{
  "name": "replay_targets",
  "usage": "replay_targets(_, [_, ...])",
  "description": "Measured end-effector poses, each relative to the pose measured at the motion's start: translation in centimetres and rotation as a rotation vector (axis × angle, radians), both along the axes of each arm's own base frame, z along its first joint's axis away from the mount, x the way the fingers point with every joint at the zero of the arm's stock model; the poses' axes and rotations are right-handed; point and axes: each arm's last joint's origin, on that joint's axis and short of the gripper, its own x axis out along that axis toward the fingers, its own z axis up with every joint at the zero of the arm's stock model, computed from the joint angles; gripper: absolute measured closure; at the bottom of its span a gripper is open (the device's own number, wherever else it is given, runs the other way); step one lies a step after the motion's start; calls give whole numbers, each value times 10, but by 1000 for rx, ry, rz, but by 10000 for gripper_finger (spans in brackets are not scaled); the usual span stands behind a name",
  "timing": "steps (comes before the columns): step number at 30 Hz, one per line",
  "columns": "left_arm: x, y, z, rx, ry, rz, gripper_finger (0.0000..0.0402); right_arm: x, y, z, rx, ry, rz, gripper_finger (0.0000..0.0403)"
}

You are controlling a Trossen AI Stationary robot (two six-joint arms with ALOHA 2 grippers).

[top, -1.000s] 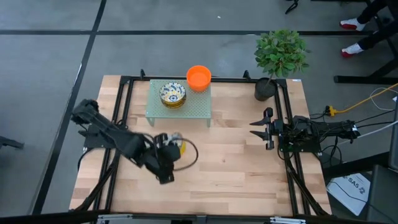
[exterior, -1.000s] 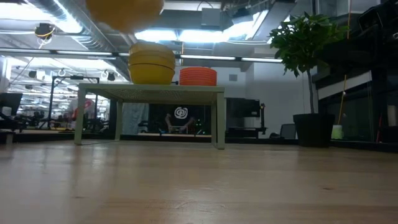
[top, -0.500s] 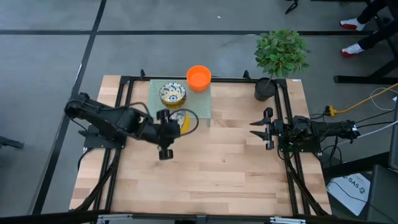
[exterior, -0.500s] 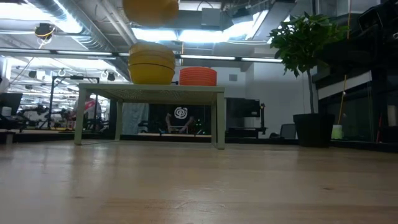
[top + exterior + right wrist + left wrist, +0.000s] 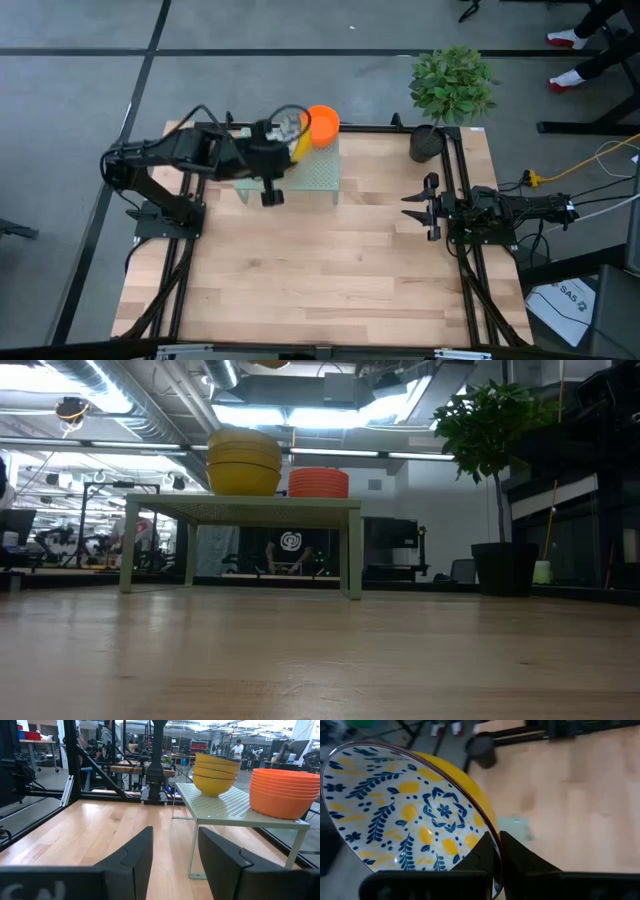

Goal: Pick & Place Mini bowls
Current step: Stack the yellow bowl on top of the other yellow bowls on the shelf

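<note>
Wooden table (image 5: pixel 330 270), most of its top bare w/ wide open room in front & centre; black frame rails run along both sides. Pale green perforated stand (image 5: pixel 318 172) sits at the far edge, centre-left, legs raised so there's a gap underneath in the low view. Potted plant (image 5: pixel 450 90) at far right corner. On the stand: stack of orange mini bowls (image 5: pixel 322 124) at its far right corner, and stack of yellow-sided bowls (image 5: pixel 215 771) beside it, hidden in the high view by the left arm. Left gripper (image 5: pixel 283 130) hangs above the stand, fingers clamped on the rim of a floral mini bowl (image 5: pixel 405 815), tilted; bowl's near edge cut off in wrist view. Right gripper (image 5: pixel 418 208) waits at right side, fingers apart, holding nothing.
</note>
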Motion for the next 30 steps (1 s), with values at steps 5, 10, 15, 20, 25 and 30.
replay_targets(5, [-7,27,3,56,59,100,395,0,0,0,0,0,0,247])
replay_targets(10, [-7,55,-11,27,191,191,395,0,0,0,0,0,0,247])
replay_targets(15, [0,77,-27,-70,308,166,395,0,0,0,0,0,0,247])
replay_targets(20, [3,87,-40,-133,421,117,395,0,0,0,0,0,0,247])
replay_targets(25, [2,91,-46,-150,497,121,395,0,0,0,0,0,0,247])
replay_targets(30, [1,94,-46,-137,520,72,395,0,0,0,0,0,0,247])
